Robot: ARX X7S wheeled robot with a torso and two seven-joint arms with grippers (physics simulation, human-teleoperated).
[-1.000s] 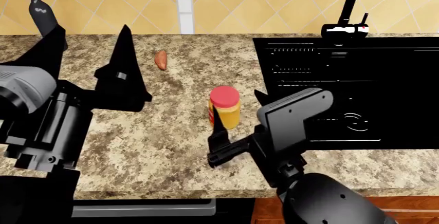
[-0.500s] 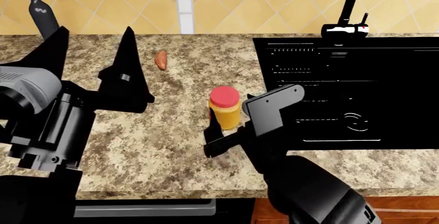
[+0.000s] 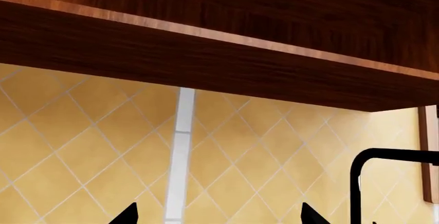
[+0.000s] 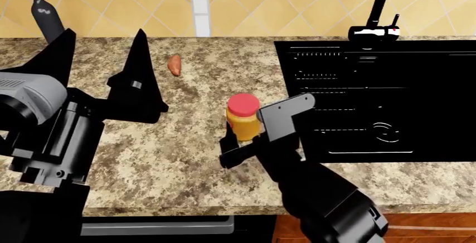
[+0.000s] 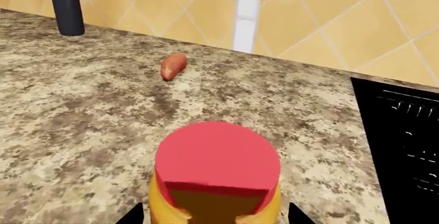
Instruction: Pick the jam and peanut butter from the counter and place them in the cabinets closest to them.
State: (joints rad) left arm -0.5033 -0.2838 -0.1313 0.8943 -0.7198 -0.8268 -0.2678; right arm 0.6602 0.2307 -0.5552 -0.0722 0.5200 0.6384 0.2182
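The peanut butter (image 4: 243,116), a yellow-tan jar with a red lid, stands upright on the granite counter (image 4: 178,159) near its middle. My right gripper (image 4: 246,138) is open and straddles the jar's lower part. In the right wrist view the peanut butter (image 5: 217,167) fills the space between the two fingertips (image 5: 133,217), with a small gap on each side. My left gripper (image 4: 100,59) is raised at the left, open and empty. In the left wrist view the left gripper (image 3: 219,216) faces the tiled wall under a wooden cabinet (image 3: 205,29). The jam is out of view.
A dark wine bottle (image 4: 42,14) stands at the counter's back left. A small orange sweet potato (image 4: 174,64) lies behind the jar. A black sink (image 4: 379,98) with a black faucet (image 4: 379,9) takes up the right side.
My right gripper has moved left and forward from beside the jar, so its fingers now flank it. The left arm has barely shifted.
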